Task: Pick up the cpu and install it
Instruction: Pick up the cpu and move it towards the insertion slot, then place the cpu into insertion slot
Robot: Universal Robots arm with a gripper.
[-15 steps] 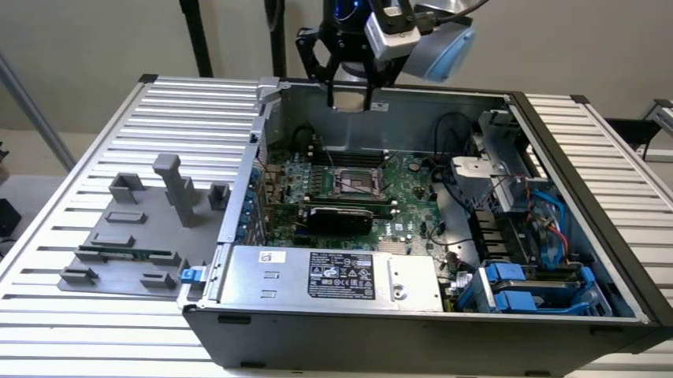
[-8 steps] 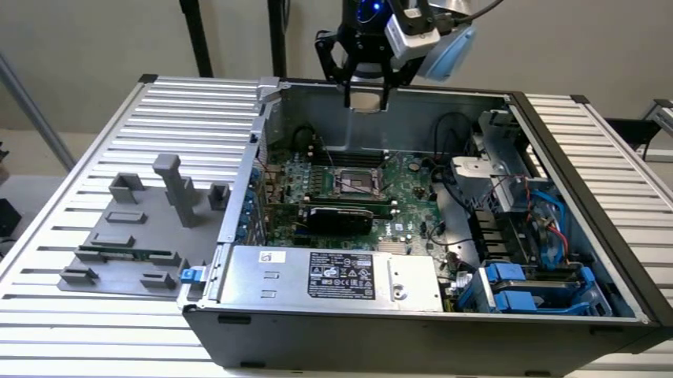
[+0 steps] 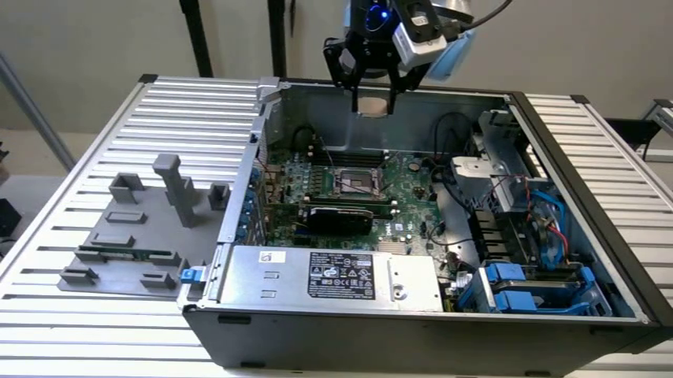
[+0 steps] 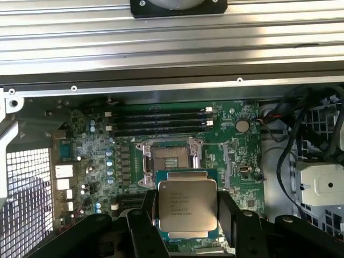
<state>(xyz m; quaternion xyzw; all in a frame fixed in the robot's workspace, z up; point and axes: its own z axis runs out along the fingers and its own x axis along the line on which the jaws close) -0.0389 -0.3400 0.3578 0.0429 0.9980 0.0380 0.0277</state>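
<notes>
one flat square silvery cpu [image 4: 187,209] in pinch of tool [image 4: 187,216], above green motherboard [image 4: 236,156]

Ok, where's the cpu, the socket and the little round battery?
cpu [image 4: 188,207]: wrist view, middle of its silver top.
socket [image 4: 171,161]: wrist view, its open middle.
round battery [image 4: 243,126]: wrist view, its flat face.

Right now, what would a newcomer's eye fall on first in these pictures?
The claw hangs above the open computer case, gripping the cpu between its black fingers. Below it, on the green motherboard, sits the empty socket.
</notes>
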